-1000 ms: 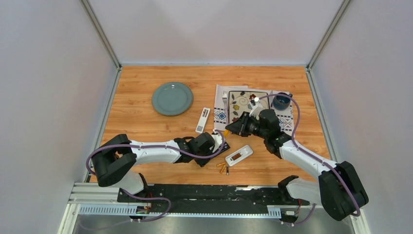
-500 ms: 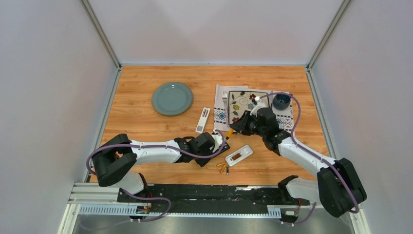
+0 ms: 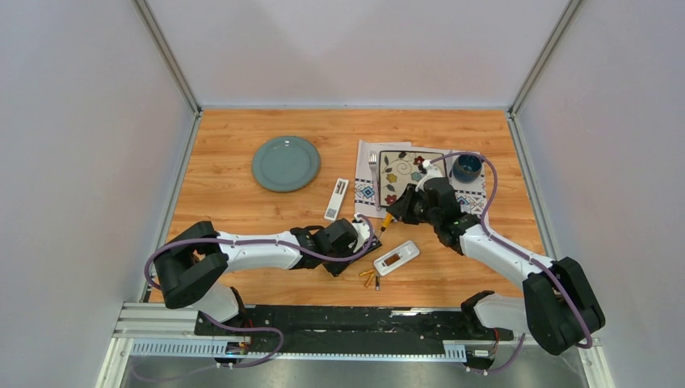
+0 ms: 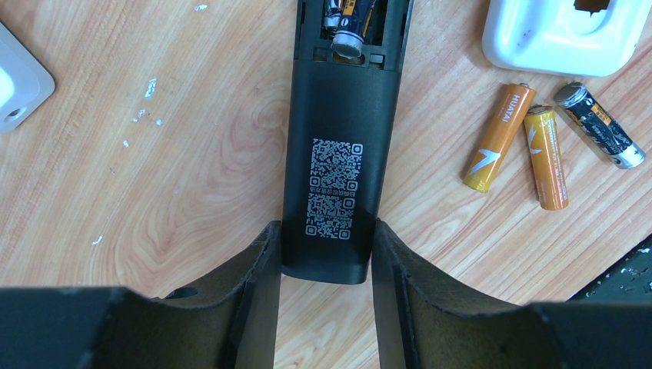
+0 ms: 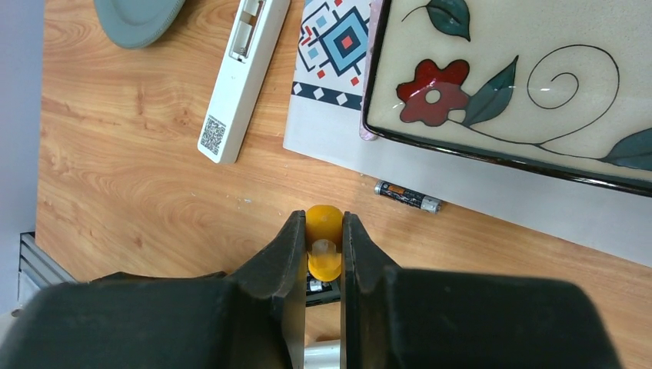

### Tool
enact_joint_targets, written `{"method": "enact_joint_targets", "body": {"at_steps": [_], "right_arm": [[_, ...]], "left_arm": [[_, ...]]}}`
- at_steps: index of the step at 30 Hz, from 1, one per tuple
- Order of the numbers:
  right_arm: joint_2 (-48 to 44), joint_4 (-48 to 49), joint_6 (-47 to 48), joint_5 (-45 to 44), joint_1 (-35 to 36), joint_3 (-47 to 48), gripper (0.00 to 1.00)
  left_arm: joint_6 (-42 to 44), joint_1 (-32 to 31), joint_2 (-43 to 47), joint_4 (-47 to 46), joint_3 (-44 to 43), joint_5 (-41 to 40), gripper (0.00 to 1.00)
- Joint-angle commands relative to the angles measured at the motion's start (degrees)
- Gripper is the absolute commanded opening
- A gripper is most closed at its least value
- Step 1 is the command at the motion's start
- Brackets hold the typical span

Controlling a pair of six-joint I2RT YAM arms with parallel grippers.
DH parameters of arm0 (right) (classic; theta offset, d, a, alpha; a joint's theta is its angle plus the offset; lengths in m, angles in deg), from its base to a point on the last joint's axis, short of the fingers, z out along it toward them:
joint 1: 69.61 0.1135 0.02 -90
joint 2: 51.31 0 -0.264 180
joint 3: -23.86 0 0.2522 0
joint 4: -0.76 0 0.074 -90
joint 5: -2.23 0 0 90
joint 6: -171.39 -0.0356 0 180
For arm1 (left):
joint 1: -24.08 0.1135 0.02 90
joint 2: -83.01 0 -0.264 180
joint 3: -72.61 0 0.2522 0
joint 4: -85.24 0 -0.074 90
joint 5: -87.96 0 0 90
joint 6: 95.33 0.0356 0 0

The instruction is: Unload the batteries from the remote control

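Black remote control [image 4: 338, 154] lies clamped in the left end effector [image 4: 325, 231] so the right end effector [image 5: 321, 223], pinching a screwdriver [image 5: 324, 265], can lever batteries [image 4: 347, 38] out.

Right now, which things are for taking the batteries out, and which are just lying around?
For the job: black remote, loose batteries, orange-handled screwdriver.
Just lying about: green plate, flowered tray, blue cup, fork.

Batteries [image 4: 530, 146] beside remote [image 4: 338, 138], bare table [image 4: 154, 169] opposite
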Motion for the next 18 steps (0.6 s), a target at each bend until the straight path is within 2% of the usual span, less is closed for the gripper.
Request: {"method": "enact_joint_targets", "body": {"at_steps": [1,5,18], "right_arm": [[-0.5,-0.8,2.3,-2.3,-0.2,1.0,0.0],[-0.1,0.0,2.2,-2.1,-0.2,0.5,0.0],[4.0,7.4,-2.4,7.5,0.5,0.5,0.0]], "left_arm": [[-1.2,-0.8,-4.2,2.3,1.8,4.7,0.0],[-1.2,-0.7,-4.4,2.4,1.6,4.7,0.0],[-1.2,-0.7,-5.3,2.5,1.3,4.7,0.0]]}}
